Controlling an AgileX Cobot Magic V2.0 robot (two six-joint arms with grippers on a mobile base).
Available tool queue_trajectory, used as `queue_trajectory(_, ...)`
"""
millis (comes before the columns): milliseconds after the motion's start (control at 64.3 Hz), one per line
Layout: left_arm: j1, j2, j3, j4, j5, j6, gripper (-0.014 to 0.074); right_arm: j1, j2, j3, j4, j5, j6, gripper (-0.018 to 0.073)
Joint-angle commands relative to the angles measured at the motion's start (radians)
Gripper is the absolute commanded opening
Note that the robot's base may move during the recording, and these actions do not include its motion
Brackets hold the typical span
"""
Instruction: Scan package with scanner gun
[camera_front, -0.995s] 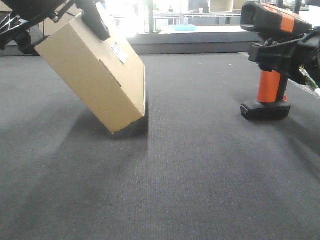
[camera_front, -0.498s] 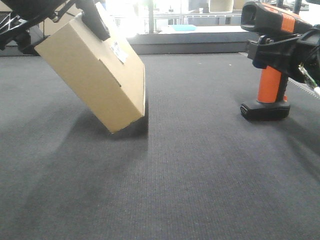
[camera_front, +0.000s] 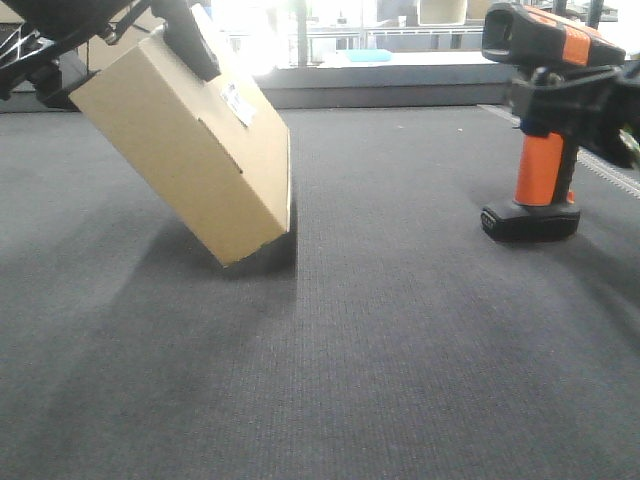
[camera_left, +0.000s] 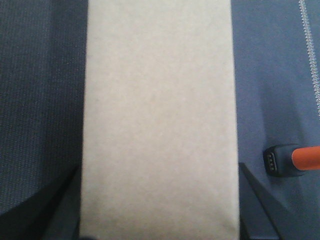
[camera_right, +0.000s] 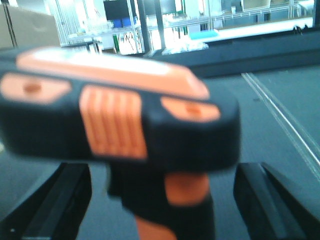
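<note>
Front view low across the mat (camera_front: 400, 350); wrist views close — left looks down, sharing the scanner gun (camera_front: 541, 172).

A dark grey ribbed mat (camera_front: 400, 350) is carrying everything in front of me. On my left the box (camera_front: 190, 150) is leaning steeply, seemingly touching the mat only along its lowest edge and casting a soft shadow beneath itself. Well apart, on my right, the scanner (camera_front: 541, 175) is standing upright, its flat black base (camera_front: 530, 221) sitting squarely on the mat. A pale stitched line (camera_front: 612, 176) is running along the mat just beyond the scanner.
</note>
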Motion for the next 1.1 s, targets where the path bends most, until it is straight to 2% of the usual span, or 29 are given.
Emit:
queue_trajectory(0, -0.006, -0.003, -0.004, 0.000, -0.023, -0.007, -0.0057, -0.003, -0.018, 0.039, 0.003, -0.025, 0.001, 0.0482)
queue_trajectory(264, -0.006, -0.003, -0.004, 0.000, -0.023, -0.005, -0.0057, -0.003, -0.135, 0.165, 0.003, -0.025, 0.001, 0.0474)
queue_trajectory(327, -0.006, -0.003, -0.004, 0.000, -0.023, -0.005, -0.0057, -0.003, -0.200, 0.189, 0.003, -0.025, -0.014, 0.0437)
queue_trajectory(420, -0.006, -0.003, -0.004, 0.005, -0.023, -0.001, -0.0057, -0.003, -0.300, 0.208, 0.003, 0.081, -0.072, 0.0317)
queue_trajectory(513, -0.004, -0.007, -0.006, 0.037, -0.015, 0.005, -0.0057, -0.003, -0.434, 0.210, 0.003, 0.221, -0.111, 0.0158)
queue_trajectory(606, 0.011, -0.019, -0.023, 0.056, 0.046, 0.012, -0.0057, -0.003, -0.593, 0.210, 0.003, 0.362, -0.133, -0.0027)
queue_trajectory(669, 0.034, -0.026, -0.042, 0.058, 0.109, 0.052, -0.0057, -0.003, -0.710, 0.210, 0.003, 0.458, -0.133, -0.0164)
queue_trajectory(746, 0.063, -0.037, -0.064, 0.060, 0.167, 0.115, -0.0057, -0.003, -0.833, 0.210, 0.005, 0.582, -0.145, -0.0154)
queue_trajectory(855, 0.115, -0.051, -0.069, 0.060, 0.206, 0.222, -0.0057, -0.003, -0.991, 0.210, 0.011, 0.769, -0.231, -0.0154)
queue_trajectory(933, 0.168, -0.058, -0.069, 0.062, 0.255, 0.300, -0.0057, -0.003, -1.096, 0.210, 0.011, 0.880, -0.285, -0.0154)
queue_trajectory(995, 0.218, -0.058, -0.069, 0.069, 0.317, 0.361, -0.0057, -0.003, -1.195, 0.210, 0.011, 0.965, -0.289, -0.0154)
queue_trajectory(1088, 0.291, -0.058, -0.069, 0.110, 0.362, 0.389, -0.0057, -0.003, -1.276, 0.210, 0.011, 1.020, -0.289, -0.0154)
